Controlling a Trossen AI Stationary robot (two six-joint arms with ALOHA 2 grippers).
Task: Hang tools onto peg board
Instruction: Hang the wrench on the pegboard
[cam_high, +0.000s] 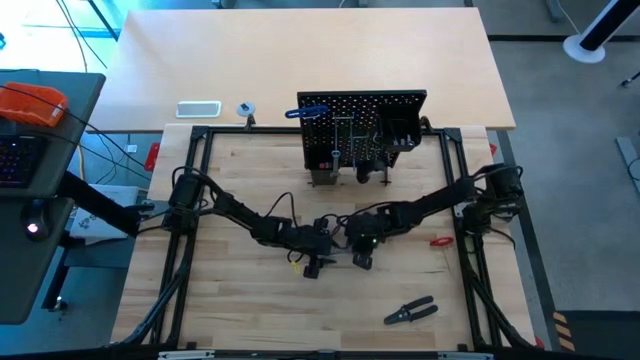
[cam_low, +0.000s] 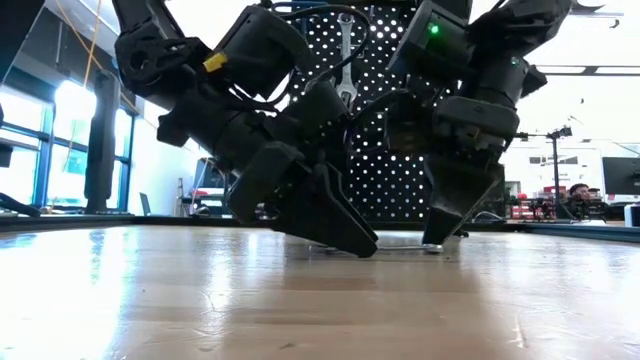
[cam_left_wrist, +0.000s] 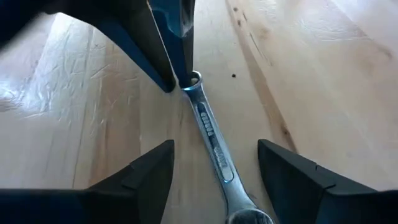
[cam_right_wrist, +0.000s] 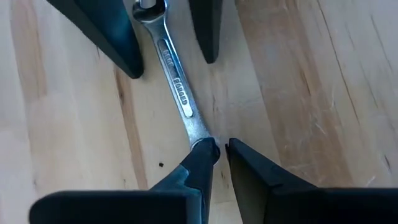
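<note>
left gripper (cam_left_wrist: 214, 171) wide, straddling wrench (cam_left_wrist: 211, 134) | right gripper (cam_right_wrist: 221, 152) nipping its end

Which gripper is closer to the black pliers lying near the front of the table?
Right. The right gripper is nearer the pliers; the left gripper sits farther away, beyond it.

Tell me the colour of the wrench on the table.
Silver wrench; clearest in the left wrist view.
</note>
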